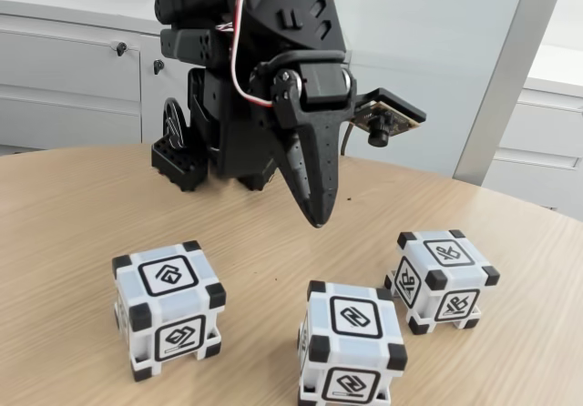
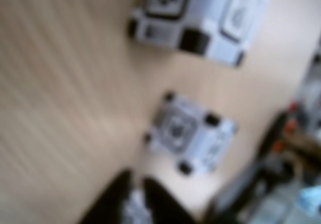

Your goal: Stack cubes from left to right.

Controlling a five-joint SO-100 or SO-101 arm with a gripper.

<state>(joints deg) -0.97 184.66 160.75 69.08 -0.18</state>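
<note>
Task status: not begun, as far as the stack goes.

- Cubes, three, all standing singly on the table (image 1: 73, 206), none on another, well apart from one another. In the fixed view: left cube (image 1: 168, 308) toward the left; middle cube (image 1: 353, 344) at the lower edge; right cube (image 1: 441, 279) further back to the right.
- Gripper (image 1: 316, 217): in the fixed view it hangs above the table behind the cubes, between the left and middle ones, tips pointing down and drawn together, nothing between them. It touches no cube.
- Wrist view: blurred; gripper (image 2: 134, 186) at the bottom edge, two cubes ahead of it; which two, not certain.

Remaining, by judgement: every lift and placement, that is two cubes to be set on a third.
</note>
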